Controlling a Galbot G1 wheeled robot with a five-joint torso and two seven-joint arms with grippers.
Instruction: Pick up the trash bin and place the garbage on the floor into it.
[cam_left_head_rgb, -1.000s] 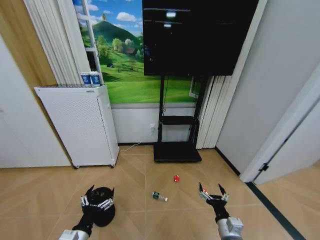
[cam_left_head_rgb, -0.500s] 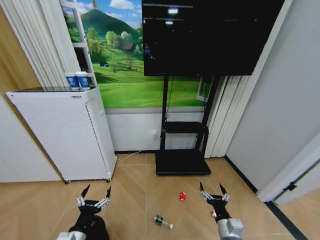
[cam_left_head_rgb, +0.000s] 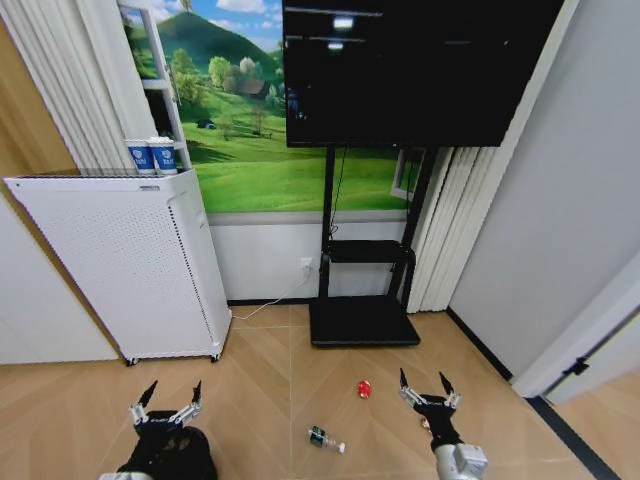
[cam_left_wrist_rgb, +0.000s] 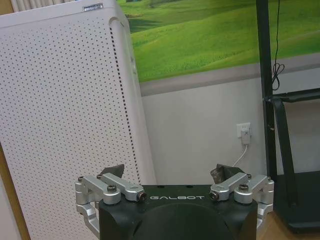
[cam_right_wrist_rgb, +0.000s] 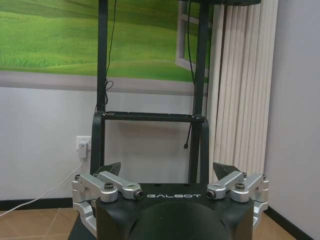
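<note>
While both grippers gape | left gripper (cam_left_head_rgb: 166, 398) over trash bin (cam_left_head_rgb: 195, 455): black, crinkled | right gripper (cam_left_head_rgb: 428, 387) empty

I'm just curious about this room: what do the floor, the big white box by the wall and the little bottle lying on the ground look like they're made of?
The floor looks like light tan wood parquet with a herringbone pattern and a faint sheen. The white box seems to be painted sheet metal or plastic, matte and covered with tiny holes. The bottle looks like clear plastic with a green label, though it is small here.
</note>
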